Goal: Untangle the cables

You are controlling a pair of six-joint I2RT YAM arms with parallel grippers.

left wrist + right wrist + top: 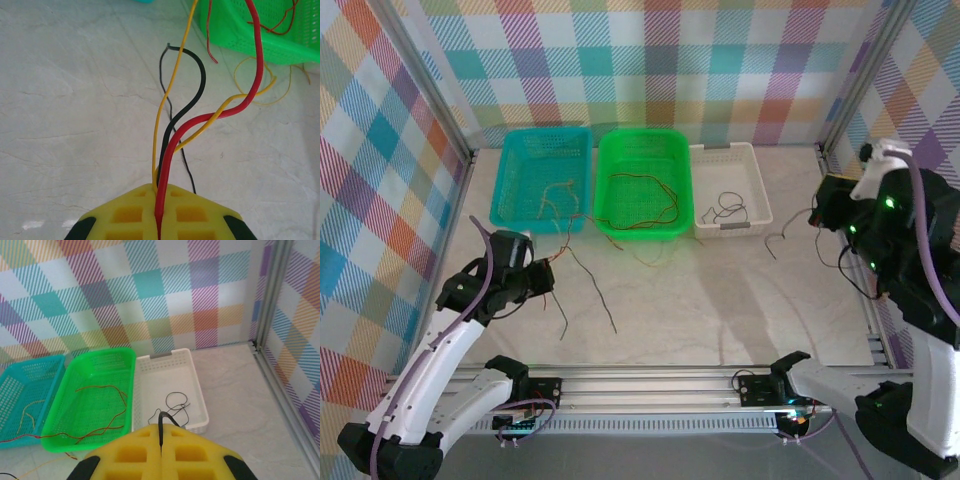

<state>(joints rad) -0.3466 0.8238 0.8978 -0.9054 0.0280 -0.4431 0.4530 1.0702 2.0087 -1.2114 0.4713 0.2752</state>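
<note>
My left gripper (546, 276) (159, 192) is shut on a bundle of cables low over the table, left of centre. From its yellow fingertips run a red cable (235, 107), a yellow cable (165, 95) and a black cable (200, 85); the red and yellow ones twist round each other towards the green basket (235, 35). A thin dark cable (598, 292) trails on the table beside it. At the right, my raised right gripper (823, 207) (161, 432) is shut on a black cable (161, 419), whose end (788, 233) hangs to the table.
Three baskets stand in a row at the back. The teal one (500, 190) holds tan wire (556, 196), the green one (602, 190) red-orange wire (652, 200), the white one (762, 195) a dark coil (725, 210). Metal posts and checkered walls close both sides.
</note>
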